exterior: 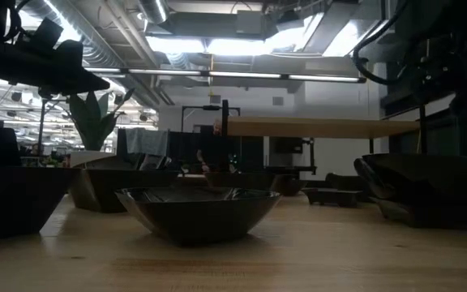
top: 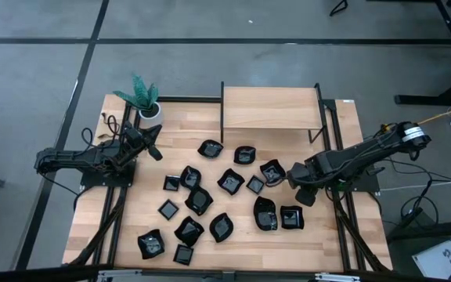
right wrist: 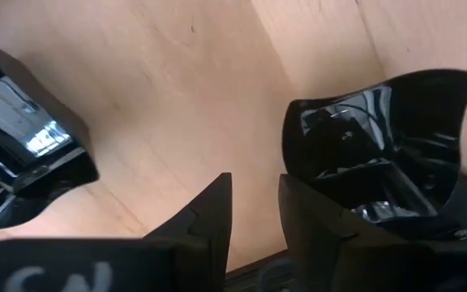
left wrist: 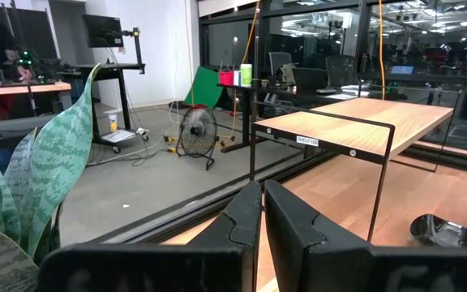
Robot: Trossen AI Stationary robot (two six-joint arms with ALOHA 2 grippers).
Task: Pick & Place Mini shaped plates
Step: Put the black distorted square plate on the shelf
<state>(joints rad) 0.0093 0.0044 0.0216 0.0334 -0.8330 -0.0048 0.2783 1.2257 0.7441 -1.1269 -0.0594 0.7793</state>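
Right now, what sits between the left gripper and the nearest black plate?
Only bare wooden table. In the high view, the left gripper, shut, hangs beside the potted plant, and nothing lies between it and the nearest plate.

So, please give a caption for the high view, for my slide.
Glossy black mini plates scattered on wooden table; right claw reaches among them, left claw waits.
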